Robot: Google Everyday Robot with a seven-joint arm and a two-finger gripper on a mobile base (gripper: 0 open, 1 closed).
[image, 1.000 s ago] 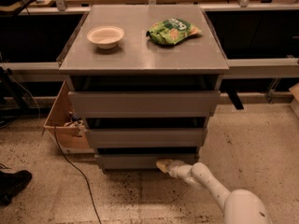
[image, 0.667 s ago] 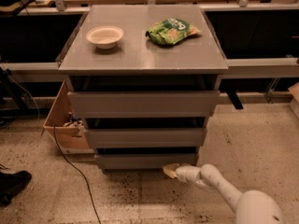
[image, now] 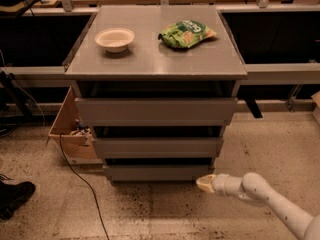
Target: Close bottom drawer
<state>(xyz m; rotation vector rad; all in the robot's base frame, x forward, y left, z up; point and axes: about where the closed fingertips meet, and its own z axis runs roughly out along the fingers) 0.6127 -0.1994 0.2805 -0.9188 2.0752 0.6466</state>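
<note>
The grey cabinet has three drawers. The bottom drawer [image: 157, 172] is the lowest and narrowest, with a plain flat front, standing only slightly out from the cabinet near the floor. My gripper [image: 205, 183] is on a white arm coming in from the lower right. Its pale tip is just off the drawer's right front corner, low over the floor, a little apart from the front.
The middle drawer [image: 157, 146] and top drawer [image: 156, 111] sit above. A white bowl [image: 115, 38] and a green bag [image: 186, 33] lie on the cabinet top [image: 155, 59]. A wooden box [image: 70, 129] stands left of the cabinet, with a black cable [image: 82, 179] on the floor.
My gripper has moved right and back along the bottom drawer's front, from near its middle-right to off its right corner. The bottom drawer looks unmoved.
</note>
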